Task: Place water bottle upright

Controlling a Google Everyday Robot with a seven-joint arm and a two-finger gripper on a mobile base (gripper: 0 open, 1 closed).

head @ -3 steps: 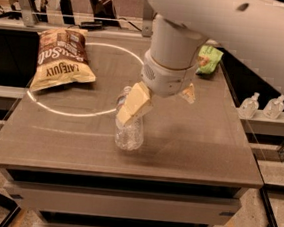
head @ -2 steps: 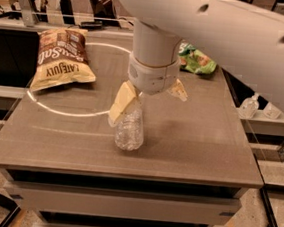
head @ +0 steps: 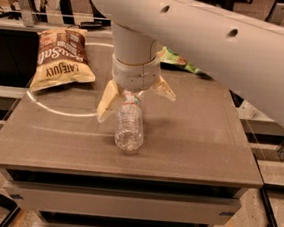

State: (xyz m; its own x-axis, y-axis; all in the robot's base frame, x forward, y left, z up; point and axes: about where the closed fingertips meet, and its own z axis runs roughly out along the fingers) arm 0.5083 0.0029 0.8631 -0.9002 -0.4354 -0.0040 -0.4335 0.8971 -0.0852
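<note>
water bottle: on the grey table, roughly mid-top, a bit toward the near edge. Clear ribbed body, and the tabletop shows through it, so I can't tell the fill level. The cap end with the red-orange stripe points away from the camera and sits under the wrist; the base end faces the near edge. It is lying on its side.

Other containers:
- Brown "Late July" chip bag stands upright at the far corner, well apart from the bottle. It looks sealed, contents not visible.
- Green bag is at the far side, mostly hidden behind the arm.

Arm: the thick white link runs across the top of the view. The wrist drops straight down over the bottle's cap end.

gripper: its cream fingers are splayed wide and are not clamped on anything. One finger hangs just beside the bottle's shoulder on the chip-bag side. The other angles out toward the green-bag side, clear of the bottle. The bottle's neck sits between them.

Compared with 0.7 s ago:
- The wrist has slid toward the chip-bag side and is now more directly over the bottle's top.
- The finger spread is about the same.
- The bottle and chip bag haven't moved.
- The arm now covers a different part of the green bag.
</note>
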